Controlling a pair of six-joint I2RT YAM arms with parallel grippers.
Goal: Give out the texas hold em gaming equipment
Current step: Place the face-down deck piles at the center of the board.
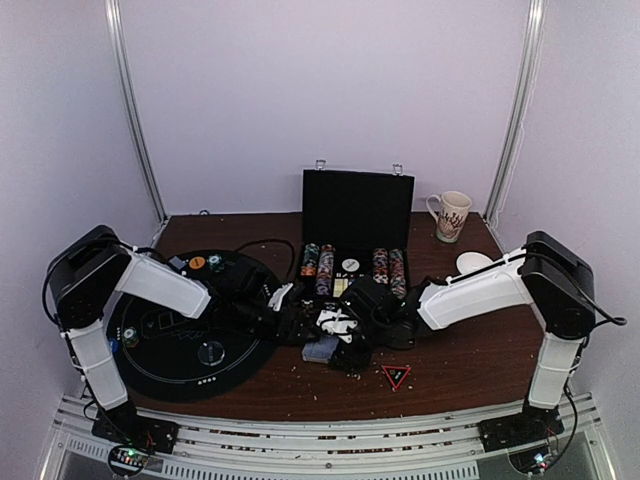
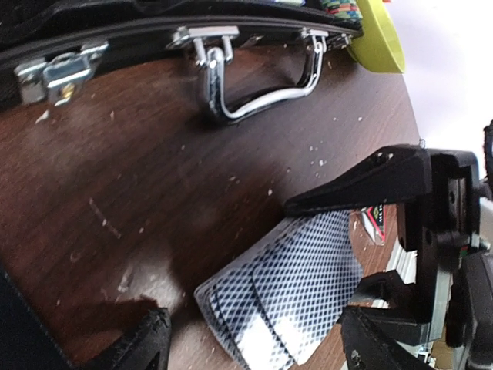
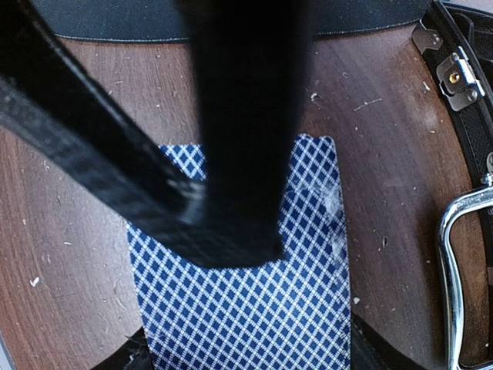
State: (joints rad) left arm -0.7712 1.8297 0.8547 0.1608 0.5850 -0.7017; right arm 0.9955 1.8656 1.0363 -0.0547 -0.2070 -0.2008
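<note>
The left pincer (image 1: pixel 292 308) is released, its jaws spread wide around the near end of the fanned deck of cards (image 2: pixel 285 285) lying on the desk (image 2: pixel 115 193). The deck's long axis runs away toward the right pincer (image 2: pixel 331 254), which sits astride its far half. Whether that one is clamping or only straddling, I cannot tell. Beyond lies the open chip case (image 1: pixel 355 215).

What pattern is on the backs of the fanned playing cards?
Playing cards: blue-and-white diamond lattice, clearest in right wrist view.
</note>
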